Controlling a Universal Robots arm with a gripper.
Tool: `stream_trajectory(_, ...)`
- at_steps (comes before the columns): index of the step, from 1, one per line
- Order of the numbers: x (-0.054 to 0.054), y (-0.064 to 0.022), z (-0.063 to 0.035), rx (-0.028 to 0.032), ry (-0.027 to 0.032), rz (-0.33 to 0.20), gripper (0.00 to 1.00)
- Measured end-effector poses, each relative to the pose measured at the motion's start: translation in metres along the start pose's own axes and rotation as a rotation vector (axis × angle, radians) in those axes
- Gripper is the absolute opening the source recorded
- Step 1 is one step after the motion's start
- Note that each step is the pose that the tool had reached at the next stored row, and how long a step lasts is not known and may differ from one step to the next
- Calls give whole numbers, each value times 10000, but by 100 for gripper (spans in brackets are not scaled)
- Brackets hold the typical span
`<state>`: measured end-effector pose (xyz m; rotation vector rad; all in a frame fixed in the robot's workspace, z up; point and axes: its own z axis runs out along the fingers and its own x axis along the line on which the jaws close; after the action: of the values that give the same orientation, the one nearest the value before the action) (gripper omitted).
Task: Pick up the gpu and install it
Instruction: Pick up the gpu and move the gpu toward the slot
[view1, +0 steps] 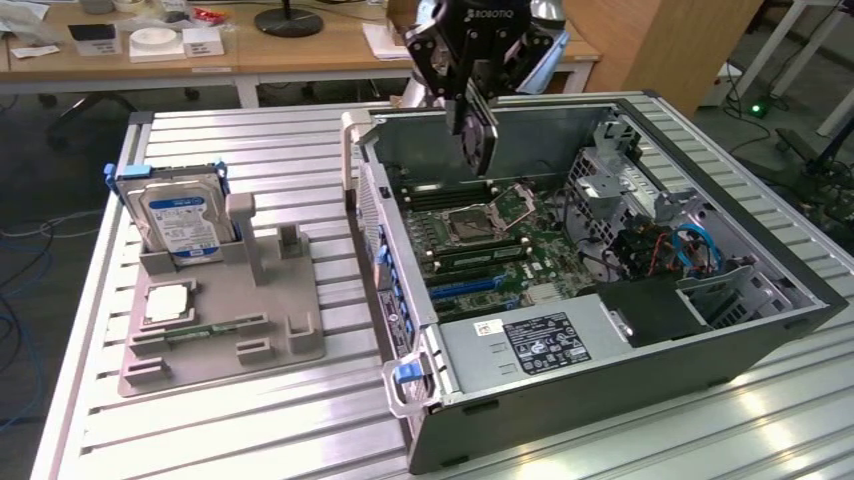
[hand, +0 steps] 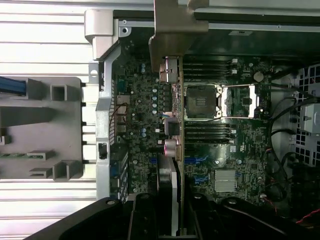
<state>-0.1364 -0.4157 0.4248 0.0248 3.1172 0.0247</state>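
Slatted table (view1: 267, 420), open computer case (view1: 601, 400) on it, motherboard (view1: 494, 250) exposed inside. Hovers above the board with the gripper (view1: 470, 100) closed narrowly onto the gpu (view1: 478, 145). Pinches its upper edge, jaws pressing both flat faces, card hanging upright, pale bracket (hand: 175, 25) near the case wall.

Downward-pointing end effector (view1: 477, 100), seemingly clamped tight

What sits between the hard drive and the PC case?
In the exterior view: next to the hard drive, the grey holder's two upright posts, then a bare strip of table before the case.
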Motion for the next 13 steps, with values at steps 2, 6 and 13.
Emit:
stream_trajectory(2,-31,1,1,0,0,1,28)
stream_trajectory(6,-95,1,3,0,0,-1,28)
stream_trajectory(13,-222,3,7,0,0,0,28)
